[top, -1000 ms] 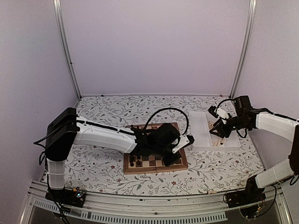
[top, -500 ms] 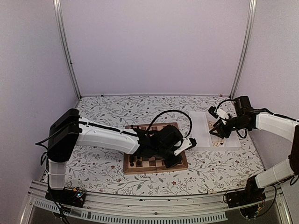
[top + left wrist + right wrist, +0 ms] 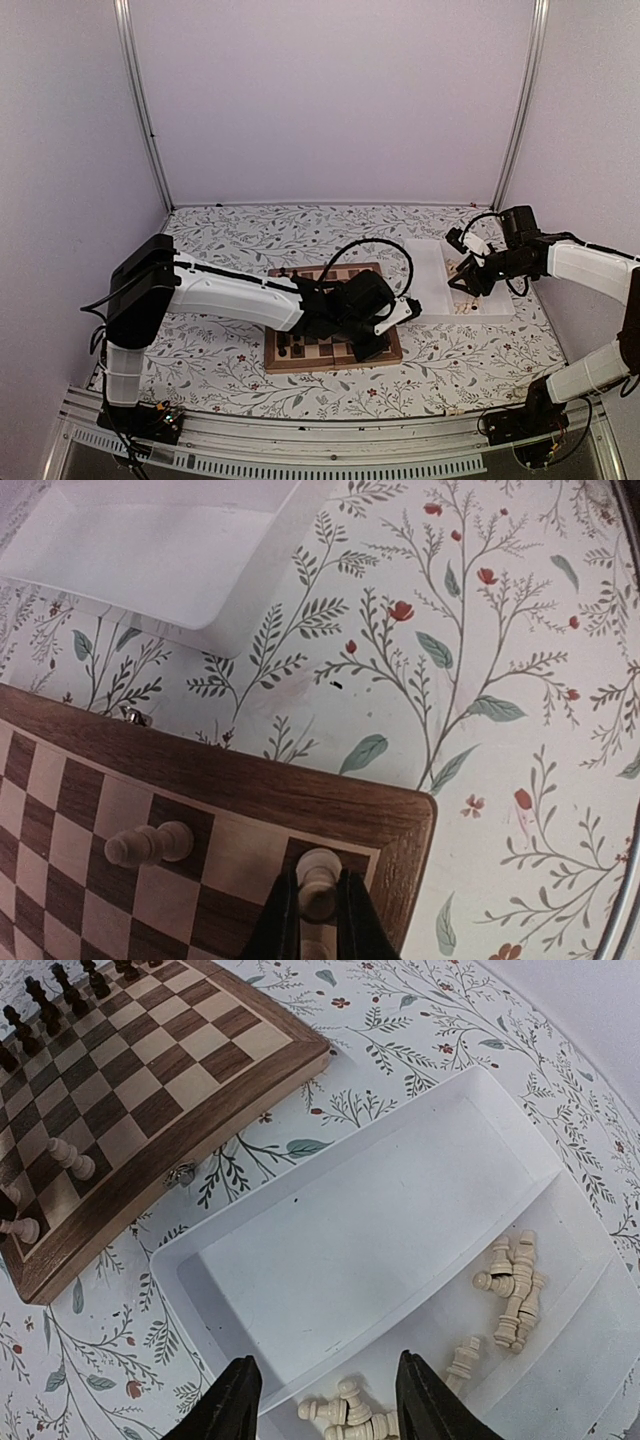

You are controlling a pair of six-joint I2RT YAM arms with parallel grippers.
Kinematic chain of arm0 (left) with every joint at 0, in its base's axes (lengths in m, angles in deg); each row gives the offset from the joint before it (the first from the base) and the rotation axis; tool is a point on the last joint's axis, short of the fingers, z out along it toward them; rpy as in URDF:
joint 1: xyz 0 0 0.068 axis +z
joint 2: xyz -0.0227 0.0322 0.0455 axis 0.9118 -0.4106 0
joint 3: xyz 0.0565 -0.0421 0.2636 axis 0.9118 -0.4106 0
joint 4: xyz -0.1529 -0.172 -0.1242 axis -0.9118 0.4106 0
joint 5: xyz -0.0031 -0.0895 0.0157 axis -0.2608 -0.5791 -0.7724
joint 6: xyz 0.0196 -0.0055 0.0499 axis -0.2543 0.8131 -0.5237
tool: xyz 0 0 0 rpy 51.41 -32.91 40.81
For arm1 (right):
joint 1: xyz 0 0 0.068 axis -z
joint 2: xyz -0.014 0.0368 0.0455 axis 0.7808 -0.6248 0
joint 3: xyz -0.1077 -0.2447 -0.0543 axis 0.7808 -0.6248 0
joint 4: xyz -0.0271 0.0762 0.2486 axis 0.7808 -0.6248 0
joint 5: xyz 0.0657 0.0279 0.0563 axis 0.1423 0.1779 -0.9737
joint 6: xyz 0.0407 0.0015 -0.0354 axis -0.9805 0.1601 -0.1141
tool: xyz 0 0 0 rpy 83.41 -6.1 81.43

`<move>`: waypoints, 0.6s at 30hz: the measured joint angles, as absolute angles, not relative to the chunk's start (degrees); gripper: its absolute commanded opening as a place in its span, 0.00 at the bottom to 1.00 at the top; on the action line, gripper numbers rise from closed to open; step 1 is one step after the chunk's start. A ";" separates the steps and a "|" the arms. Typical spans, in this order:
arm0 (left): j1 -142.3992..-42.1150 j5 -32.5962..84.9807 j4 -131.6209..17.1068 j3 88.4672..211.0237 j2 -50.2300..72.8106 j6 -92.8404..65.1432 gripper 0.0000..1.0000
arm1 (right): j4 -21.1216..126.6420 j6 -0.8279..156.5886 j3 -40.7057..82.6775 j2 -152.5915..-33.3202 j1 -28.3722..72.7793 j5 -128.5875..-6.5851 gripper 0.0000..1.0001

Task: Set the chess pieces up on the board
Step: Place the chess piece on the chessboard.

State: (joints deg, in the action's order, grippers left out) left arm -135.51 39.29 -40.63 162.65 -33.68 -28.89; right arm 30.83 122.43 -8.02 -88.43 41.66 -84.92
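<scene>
1. Left pincer (image 3: 318, 912): together, clamped on one pale chess piece (image 3: 318, 878). The dark fingers (image 3: 283, 925) press it from both sides, and its rounded head shows just past the tips.
2. The held piece is over the board (image 3: 300, 792), at the corner square, a dark one just inside the brown rim. Can't tell if its base touches the square.
3. A second pale piece (image 3: 150, 843) is in the same edge row with one light square between. It is apart from the pincer and not touched.
4. Top view: the left arm (image 3: 230, 295) reaches across the board, with the wrist over the near right corner. The pincer itself is hidden under the wrist there.
5. Right pincer (image 3: 325, 1410): fingers apart, a middling gap, nothing gripped. It hangs over the white tray (image 3: 350, 1220).
6. Loose chess pieces lie in the tray. A small heap (image 3: 345, 1418) lies right under the gap, one single piece (image 3: 462, 1358) is just beside the right finger, and a cluster (image 3: 512, 1285) lies further off toward the stepped side. Can't tell if a finger touches any of them.
7. Dark pieces (image 3: 55, 1005) are lined up along the far side of the board in the right wrist view.
8. The tray sits just beside the board on the floral cloth (image 3: 450, 630), with a strip of cloth between them.
</scene>
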 measured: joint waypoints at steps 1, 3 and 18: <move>-135.54 39.40 -40.59 162.68 -33.68 -28.89 0.00 | 30.83 122.43 -8.02 -88.43 41.66 -84.92 0.49; -135.56 39.54 -40.41 162.72 -33.68 -28.89 0.00 | 30.83 122.43 -8.02 -88.43 41.66 -84.92 0.50; -135.73 39.80 -38.84 163.35 -33.68 -28.70 0.03 | 30.79 122.41 -8.02 -88.67 41.66 -84.96 0.50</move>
State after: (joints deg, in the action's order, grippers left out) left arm -135.73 39.80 -38.84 163.35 -33.68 -28.70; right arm 30.79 122.41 -8.02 -88.67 41.66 -84.96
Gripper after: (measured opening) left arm 0.100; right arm 0.499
